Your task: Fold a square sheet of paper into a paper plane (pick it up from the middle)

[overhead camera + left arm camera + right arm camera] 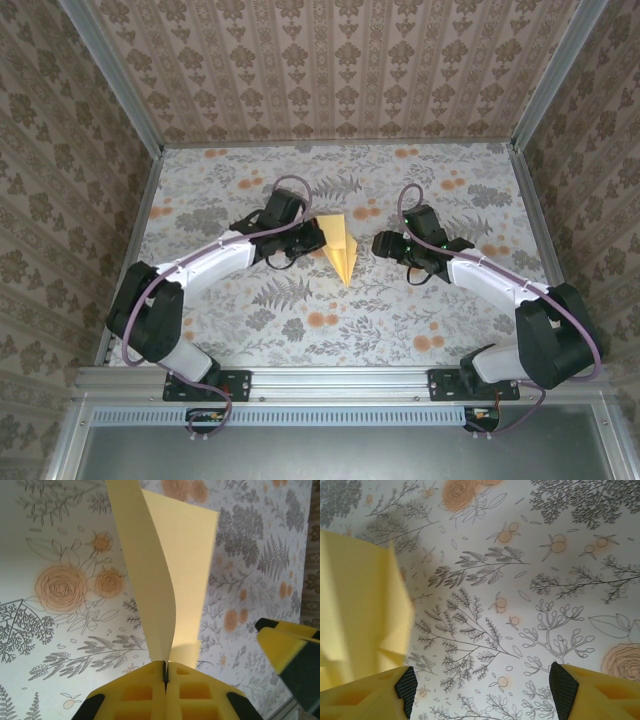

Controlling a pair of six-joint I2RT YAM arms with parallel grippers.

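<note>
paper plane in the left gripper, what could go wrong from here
1. The left gripper pinches the paper plane only at one narrow edge, and the layers curl apart above the pinch, so the fold could spring open or the paper could slip out.
2. The right gripper stands open right beside the paper, with a loose flap near one of its fingers. Closing in from there could crumple or bend that flap instead of creasing it cleanly.

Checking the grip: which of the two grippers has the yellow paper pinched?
The left gripper: its jaws are shut on the yellow paper, while the right gripper stands open.
</note>
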